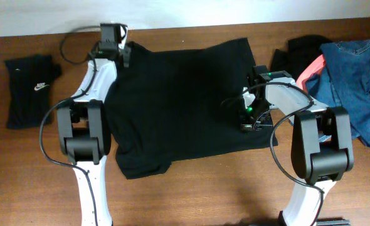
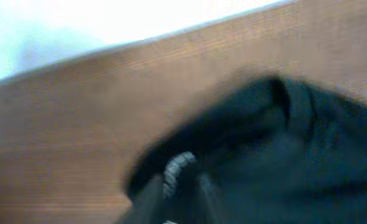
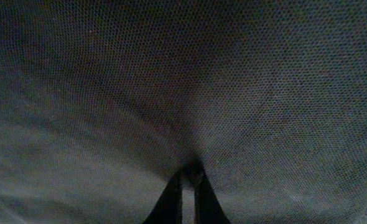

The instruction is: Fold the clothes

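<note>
Barely started: black shirt [image 1: 172,107] spread unfolded on tabletop [image 1: 204,188], right claw [image 3: 188,177] pinching its right edge, left claw [image 1: 123,53] at far-left corner, jaws slightly open; swoosh piece [image 1: 28,88] looks folded, denim pile [image 1: 354,75] untouched.

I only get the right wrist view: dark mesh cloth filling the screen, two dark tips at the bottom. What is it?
Observer: A black shirt, spread across the middle of the table.
Operator: And those tips?
Observer: The right gripper, shut on the cloth near the shirt's right edge.
Operator: Is there anything else around?
Observer: The left gripper is at the shirt's far left corner. A folded black piece lies at the left, and denim is heaped at the right.
</note>
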Robot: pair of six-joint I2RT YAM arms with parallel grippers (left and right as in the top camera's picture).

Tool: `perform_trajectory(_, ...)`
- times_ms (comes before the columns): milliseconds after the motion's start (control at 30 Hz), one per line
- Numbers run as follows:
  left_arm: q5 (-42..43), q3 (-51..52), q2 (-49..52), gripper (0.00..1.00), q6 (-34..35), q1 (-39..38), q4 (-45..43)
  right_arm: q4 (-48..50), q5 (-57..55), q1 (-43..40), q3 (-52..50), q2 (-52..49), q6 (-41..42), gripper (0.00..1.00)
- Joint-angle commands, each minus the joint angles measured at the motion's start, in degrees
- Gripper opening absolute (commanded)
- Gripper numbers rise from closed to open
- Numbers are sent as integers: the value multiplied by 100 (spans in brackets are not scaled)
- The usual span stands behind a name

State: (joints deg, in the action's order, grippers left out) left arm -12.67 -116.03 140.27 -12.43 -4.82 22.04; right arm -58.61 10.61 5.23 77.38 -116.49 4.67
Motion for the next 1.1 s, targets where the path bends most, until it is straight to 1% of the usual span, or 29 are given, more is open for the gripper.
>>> perform_trajectory(0, -90, -855, 50, 33, -22, -24, 439, 37, 11, 0, -79, 127, -13, 4)
perform_trajectory(33, -87, -1165, 37, 36, -2, -28, 732, 37, 11, 0, -79, 127, -13, 4)
perform_trajectory(100, -92, -1788, 2, 46, 125, -44, 1309, 39, 11, -2, -76, 129, -15, 4)
perform_trajectory(133, -87, -2149, -39, 52, 304, -44, 1646, 59, 13, -4, -74, 129, -15, 4)
perform_trajectory(200, -79, -2830, -138, 59, 778, -42, 2267, 59, 15, -7, -2, 140, -15, 5)
perform_trajectory(233, -61, -3152, -197, 61, 999, -42, 2570, 39, 33, -4, 68, 155, -15, 8)
perform_trajectory(267, -61, -3508, -260, 62, 1274, -44, 2903, 0, 50, -4, 162, 195, -15, 15)
perform_trajectory(333, -42, -4111, -426, 64, 1722, -44, 3545, -181, 79, -4, 424, 308, -17, 25)
perform_trajectory(433, 4, -4833, -732, 68, 2356, -44, 4658, -632, 96, -4, 994, 616, -144, 32)
perform_trajectory(533, 304, -5265, -1019, 68, 2599, -72, 5799, -1036, 96, -4, 1502, 1027, -146, 38)
perform_trajectory(600, 474, -5381, -1163, 68, 2715, -118, 6439, -1294, 94, -4, 1764, 1373, -146, 51)
perform_trajectory(667, 651, -5390, -1270, 68, 2719, -190, 6988, -1484, 94, -4, 1884, 1703, -144, 69)
perform_trajectory(700, 704, -5390, -1300, 69, 2719, -245, 7257, -1554, 94, -4, 1895, 1878, -144, 76)
perform_trajectory(733, 717, -5390, -1320, 69, 2719, -313, 7464, -1635, 92, -4, 1895, 2068, -144, 79)
perform_trajectory(767, 868, -5357, -1333, 67, 2570, -369, 7466, -1720, 92, -4, 1895, 2214, -144, 81)
perform_trajectory(800, 1106, -5309, -1366, 65, 2413, -446, 7466, -1808, 94, -4, 1895, 2345, -142, 81)
perform_trajectory(933, 1727, -5272, -1449, 64, 2319, -833, 7466, -2247, 20, -4, 1895, 2758, -142, 82)
perform_trajectory(1067, 1552, -4968, -1716, 63, 2326, -1283, 7466, -2645, -105, -4, 1895, 2953, -142, 82)
